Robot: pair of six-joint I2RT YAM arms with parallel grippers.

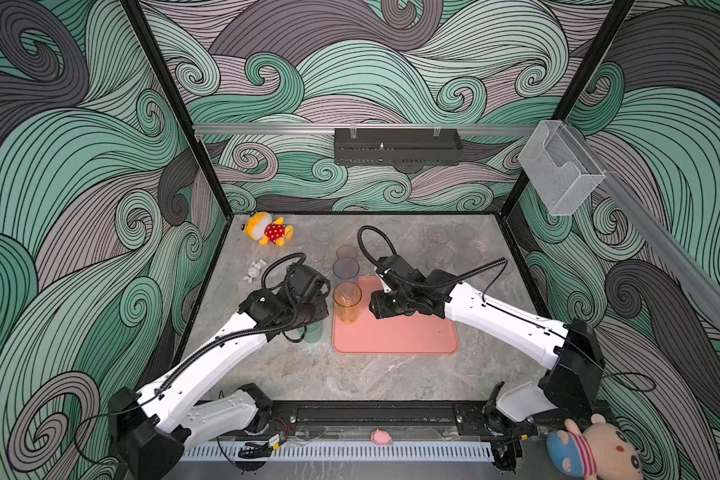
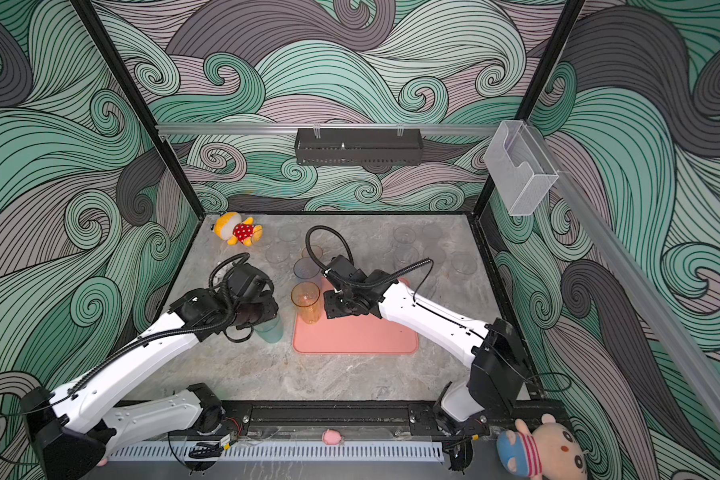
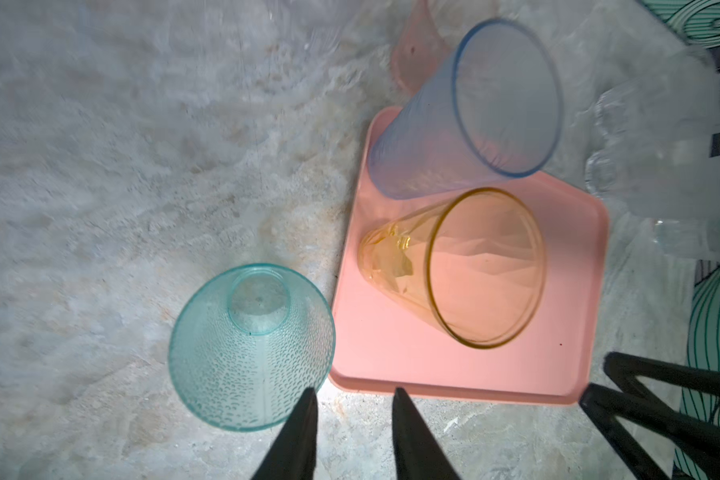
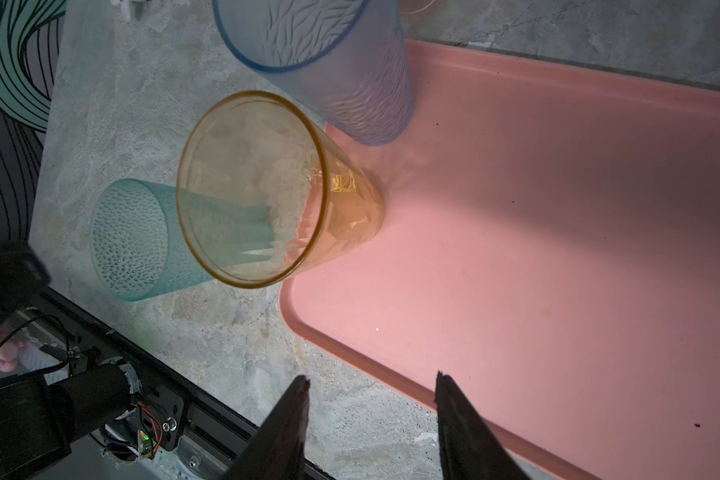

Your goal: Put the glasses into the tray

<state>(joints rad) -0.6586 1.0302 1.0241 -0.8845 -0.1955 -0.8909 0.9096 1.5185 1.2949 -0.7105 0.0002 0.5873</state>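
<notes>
The salmon-pink tray (image 1: 395,338) (image 2: 354,340) (image 3: 558,332) (image 4: 558,249) lies mid-table. A yellow-orange glass (image 1: 347,301) (image 3: 454,266) (image 4: 267,195) stands in it by the left rim, and a blue-grey glass (image 1: 346,269) (image 3: 466,120) (image 4: 329,62) stands at its far left corner. A teal glass (image 1: 313,332) (image 3: 250,345) (image 4: 142,241) stands on the table just left of the tray. My left gripper (image 3: 353,390) hovers open beside the teal glass, with nothing between its fingers. My right gripper (image 4: 373,376) is open and empty over the tray's rim.
A small pinkish glass (image 1: 346,251) stands behind the blue-grey one. Several clear glasses (image 1: 439,245) stand at the back right and others (image 1: 321,232) at the back left. A yellow plush (image 1: 267,228) and a small white toy (image 1: 254,270) lie at the left.
</notes>
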